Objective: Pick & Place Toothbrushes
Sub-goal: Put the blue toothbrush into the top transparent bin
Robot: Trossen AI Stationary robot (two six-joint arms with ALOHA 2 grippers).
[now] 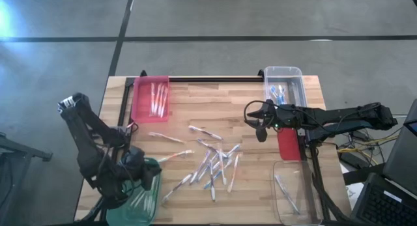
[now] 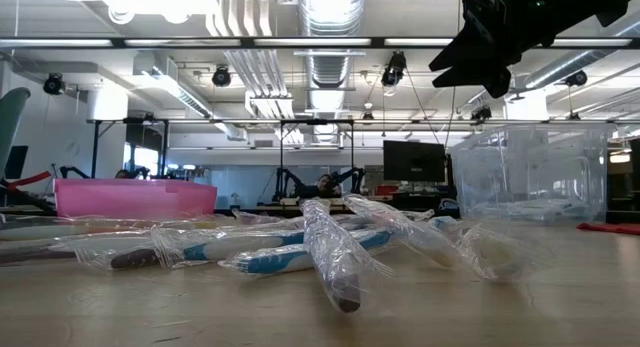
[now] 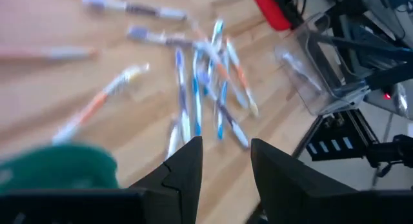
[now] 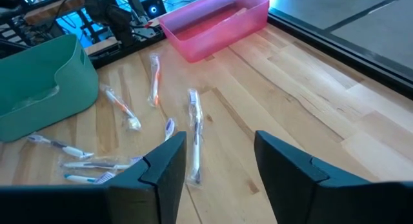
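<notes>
right hand [image 1: 251, 115]: fingers apart, empty, beside the clear bin [image 1: 284, 83] | thin wrapped plastic toothbrushes [image 1: 212, 164]: heaped on bench below it | left hand [image 3: 222, 162]: apart, empty, over green bin [image 1: 142, 197], likely after sorting

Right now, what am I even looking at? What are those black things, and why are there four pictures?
Those black things are two robot arms at a wooden table. Each ends in a two-finger pincher called a gripper. One picture looks down from above, one peeks across the table top, and two come from little cameras on the arms' wrists. The left gripper is over the green bin. The right gripper hangs in the air beside the clear bin. Both are open and hold nothing. A pile of wrapped toothbrushes lies in the middle, and some are already sorted into the pink bin and the others.
</notes>
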